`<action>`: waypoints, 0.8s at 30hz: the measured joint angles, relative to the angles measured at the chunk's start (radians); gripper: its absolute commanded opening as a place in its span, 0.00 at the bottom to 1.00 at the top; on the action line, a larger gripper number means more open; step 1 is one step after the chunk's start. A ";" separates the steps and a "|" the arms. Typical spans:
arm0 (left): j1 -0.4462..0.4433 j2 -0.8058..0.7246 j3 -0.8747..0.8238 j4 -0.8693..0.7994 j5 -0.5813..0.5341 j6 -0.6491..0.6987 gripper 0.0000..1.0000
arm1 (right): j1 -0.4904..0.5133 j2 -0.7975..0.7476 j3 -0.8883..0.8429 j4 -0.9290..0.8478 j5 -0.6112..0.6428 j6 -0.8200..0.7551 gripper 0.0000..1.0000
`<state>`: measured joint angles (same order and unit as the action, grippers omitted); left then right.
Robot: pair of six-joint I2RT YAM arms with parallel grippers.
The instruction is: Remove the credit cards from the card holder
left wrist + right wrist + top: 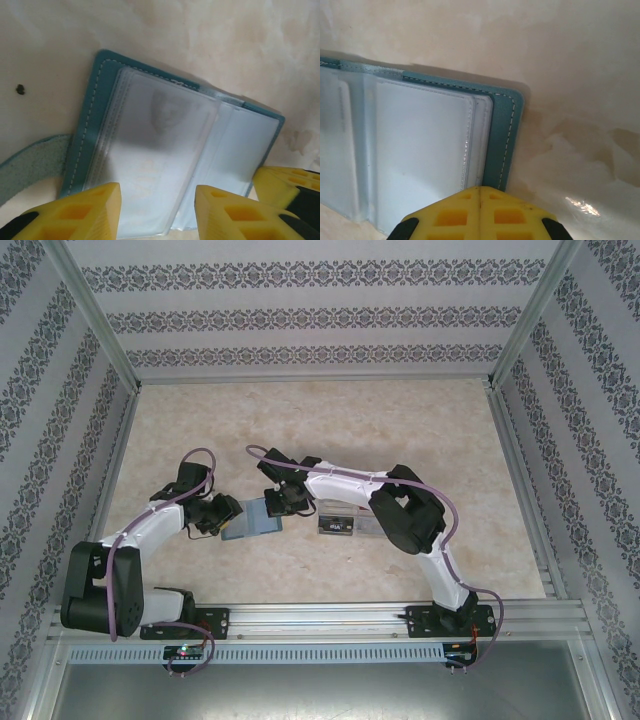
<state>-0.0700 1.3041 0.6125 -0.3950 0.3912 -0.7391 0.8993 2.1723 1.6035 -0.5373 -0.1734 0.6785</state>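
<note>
The card holder (250,519) lies open on the table (400,420). Your left gripper (157,210) has fingers apart astride a sleeved credit card (160,135). Your right gripper (480,200) has fingers together at the holder's edge. Risk: pinching sleeve with card drags the holder.

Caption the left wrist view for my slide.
Open left gripper poised over a sleeved card in the open teal card holder.

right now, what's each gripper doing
left gripper: open, astride the clear plastic sleeves of the flat teal card holder
right gripper: shut, nothing visibly held
</note>
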 measured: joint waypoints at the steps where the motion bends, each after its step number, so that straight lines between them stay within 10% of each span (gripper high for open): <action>1: 0.000 0.000 0.000 0.000 -0.005 0.002 0.43 | 0.000 0.002 0.002 -0.001 0.000 0.000 0.00; 24: 0.000 0.011 0.001 -0.009 -0.057 0.018 0.45 | 0.000 0.015 0.020 -0.011 -0.013 0.000 0.00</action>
<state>-0.0700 1.3151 0.6136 -0.4038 0.3344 -0.7212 0.8993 2.1872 1.6234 -0.5488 -0.1860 0.6785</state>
